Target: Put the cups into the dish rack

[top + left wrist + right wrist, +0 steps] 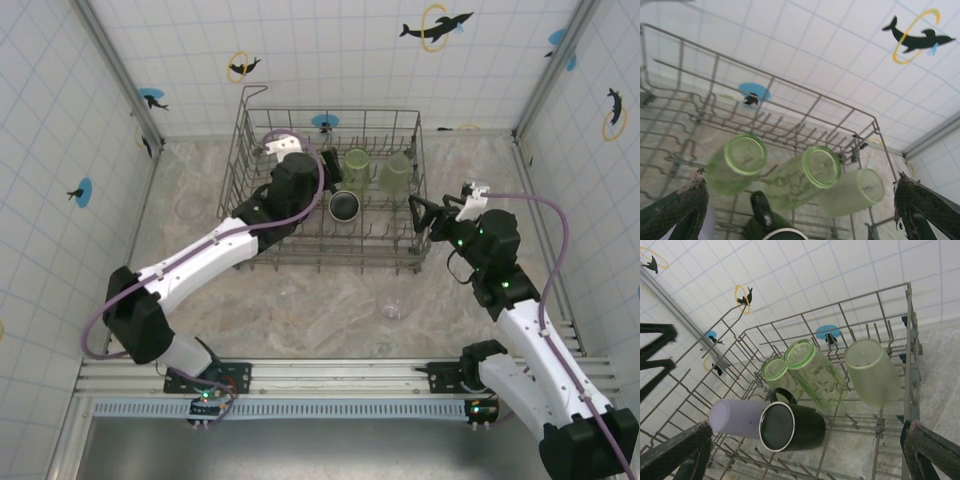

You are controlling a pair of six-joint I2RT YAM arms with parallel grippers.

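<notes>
White tiled walls (330,50) with dolphin stickers are seen around a marble-patterned table (300,310). A large rectangular grey wire dish rack (345,265) is set at the middle of the table's far edge.

Five cups are held among its tines. Three translucent light-green tumblers (775,370) (815,372) (872,370) are leaned in a row toward the rack's far right corner, with gaps between them. A black handled mug (795,427) with a pale rim is tilted just in front of them, and a lavender tumbler (735,417) is laid to its left. One clear glass (393,305) is stood on the table between the rack's near side and the table's near edge, toward the right, apart from the rack.

The left gripper (799,181) is held over the rack's interior and pointed at the green tumblers; its jaws are spread wide and nothing is gripped. The right gripper (806,427) is placed at about the middle of the rack's right side, likewise spread wide with nothing between its fingers.
</notes>
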